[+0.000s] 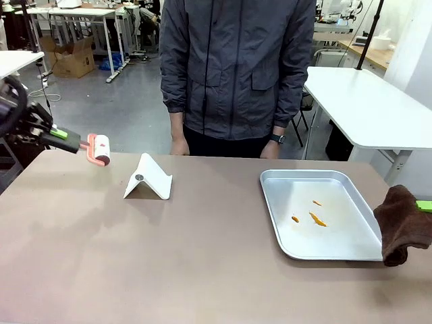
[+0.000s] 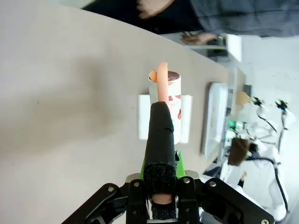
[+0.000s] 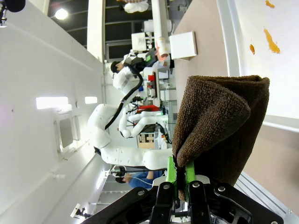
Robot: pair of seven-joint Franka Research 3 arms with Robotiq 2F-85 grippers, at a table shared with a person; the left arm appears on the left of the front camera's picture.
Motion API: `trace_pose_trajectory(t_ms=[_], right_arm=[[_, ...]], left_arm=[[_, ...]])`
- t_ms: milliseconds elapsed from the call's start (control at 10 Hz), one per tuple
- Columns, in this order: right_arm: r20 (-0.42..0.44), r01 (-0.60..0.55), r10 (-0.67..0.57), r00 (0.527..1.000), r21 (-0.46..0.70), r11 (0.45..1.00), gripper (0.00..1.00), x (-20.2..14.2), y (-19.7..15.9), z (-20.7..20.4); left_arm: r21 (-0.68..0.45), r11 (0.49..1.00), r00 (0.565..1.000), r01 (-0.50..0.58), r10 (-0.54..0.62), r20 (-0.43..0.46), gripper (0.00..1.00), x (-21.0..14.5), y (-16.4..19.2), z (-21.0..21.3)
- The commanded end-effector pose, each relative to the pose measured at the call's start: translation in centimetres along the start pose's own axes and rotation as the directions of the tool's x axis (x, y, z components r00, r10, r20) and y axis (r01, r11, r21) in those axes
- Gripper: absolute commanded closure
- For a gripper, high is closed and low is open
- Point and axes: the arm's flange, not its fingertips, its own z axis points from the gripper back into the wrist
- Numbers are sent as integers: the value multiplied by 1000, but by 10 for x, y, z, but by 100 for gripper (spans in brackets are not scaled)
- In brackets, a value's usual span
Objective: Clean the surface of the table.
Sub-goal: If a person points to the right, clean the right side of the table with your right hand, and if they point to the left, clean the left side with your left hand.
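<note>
Bare brownish-taupe table (image 1: pixel 202 270) spreads across the foreground, wide and matte, reaching from the robot's side to the person (image 1: pixel 236 67) standing at the far edge with both hands hanging near the rim.

At the far left corner, the left hand (image 1: pixel 64 135) is clamped shut on the black-wrapped handle of a lint roller (image 1: pixel 101 150). The roller has a salmon-pink frame and a white roll with reddish print, and it points toward the middle of the table (whether the roll touches the top I cannot tell).

Just right of the roller, a white folded stand (image 1: pixel 148 179) sits on the table like a small tent.

On the right half lies a silver metal tray (image 1: pixel 290 196) with a few orange scraps (image 1: pixel 317 219) near its centre.

At the tray's right rim, the right hand (image 3: pixel 180 175) is closed on a dark brown cloth (image 1: pixel 403 224), pinching it between the green pads. The cloth hangs in a thick fold and overlaps the tray's edge in the front view.
</note>
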Motion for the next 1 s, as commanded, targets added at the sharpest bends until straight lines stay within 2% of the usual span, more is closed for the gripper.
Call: trace_pose_trajectory(t_ms=[0, 500, 600, 900], right_arm=[[-10, -9, 10, 1000, 7, 1000, 100, -2, 2, 1], [-10, -9, 10, 1000, 7, 1000, 100, -2, 2, 1], [-10, -9, 10, 1000, 7, 1000, 100, -2, 2, 1], [-10, -9, 10, 1000, 7, 1000, 100, -2, 2, 1]], left_arm=[[-90, 994, 997, 68, -70, -22, 78, -36, -3, 19], [-213, 969, 961, 126, -172, -215, 78, -134, 22, 69], [-225, 965, 969, 133, -174, -175, 78, -142, 28, 74], [-203, 974, 969, 103, -145, -202, 78, -136, 27, 69]])
